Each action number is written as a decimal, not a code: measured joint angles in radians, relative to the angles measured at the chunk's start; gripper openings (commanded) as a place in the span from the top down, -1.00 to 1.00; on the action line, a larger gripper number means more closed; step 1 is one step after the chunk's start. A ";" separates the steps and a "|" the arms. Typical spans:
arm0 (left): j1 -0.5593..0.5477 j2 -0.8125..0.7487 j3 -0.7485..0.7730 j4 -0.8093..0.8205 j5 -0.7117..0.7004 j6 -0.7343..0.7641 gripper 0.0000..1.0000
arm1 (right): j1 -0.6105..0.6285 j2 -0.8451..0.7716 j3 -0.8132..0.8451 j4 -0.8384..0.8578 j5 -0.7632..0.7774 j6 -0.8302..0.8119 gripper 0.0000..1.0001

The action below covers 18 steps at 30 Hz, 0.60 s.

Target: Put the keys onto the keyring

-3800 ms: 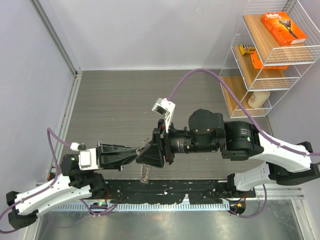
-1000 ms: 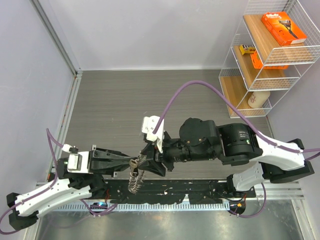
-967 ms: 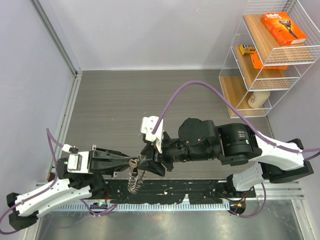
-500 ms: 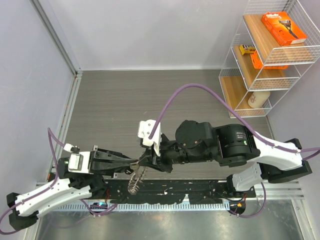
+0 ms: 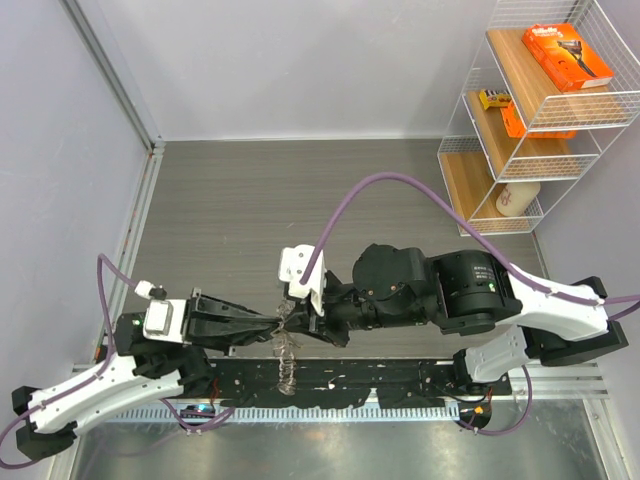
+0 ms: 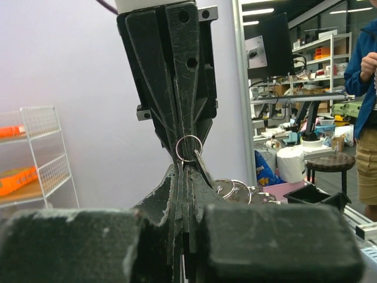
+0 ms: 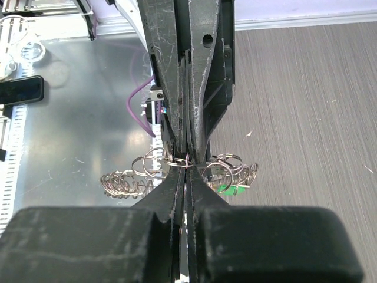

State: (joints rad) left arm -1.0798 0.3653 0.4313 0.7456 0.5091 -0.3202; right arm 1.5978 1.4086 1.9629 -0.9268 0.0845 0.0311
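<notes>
A grey wood-grain surface (image 5: 250, 200) runs back to pale walls; at the far right a white wire shelf (image 5: 515, 55) carries an orange box (image 5: 567, 55) and, lower down, a pale bottle (image 5: 517, 198); both arms reach towards each other high over the near edge of the surface, a little left of centre. The left hand (image 5: 272, 324) comes in from the left and the right hand (image 5: 292, 322) from the right, and their tips meet point to point; the keyring (image 5: 287, 358) is caught between them, held off the surface, the rest of it hanging down as a loose silver bundle over the black rail at the near edge. The left hand's fingers are pressed fully together on it; seen from the left wrist, one thin silver ring (image 6: 188, 147) stands up right at the seam where the two sets of tips touch. The right hand is closed just as tight on the same bundle; from its wrist, loops of ring spill to both sides of the pinch: a chain of rings (image 7: 121, 183) to the left over the steel sheet and a denser clump to the right with the small green tag (image 7: 227, 188) in it. Single keys cannot be picked out among the rings; they are too small and tangled.
</notes>
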 measured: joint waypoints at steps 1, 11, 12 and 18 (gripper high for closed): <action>0.000 -0.004 0.006 -0.027 -0.006 -0.003 0.67 | 0.000 -0.005 -0.009 0.000 0.004 0.000 0.88; 0.000 -0.114 0.134 -0.370 -0.150 -0.017 0.33 | 0.000 -0.013 -0.026 -0.183 0.076 0.014 0.89; 0.000 -0.129 0.145 -0.414 -0.167 -0.017 0.32 | 0.000 -0.013 -0.026 -0.207 0.086 0.019 0.88; 0.000 -0.129 0.190 -0.570 -0.200 -0.049 0.28 | 0.000 -0.014 -0.056 -0.272 0.115 0.036 0.89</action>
State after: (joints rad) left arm -1.0798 0.2363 0.6212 0.1761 0.3088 -0.3691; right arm 1.5982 1.3949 1.9064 -1.1992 0.1993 0.0673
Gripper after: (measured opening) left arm 0.349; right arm 0.067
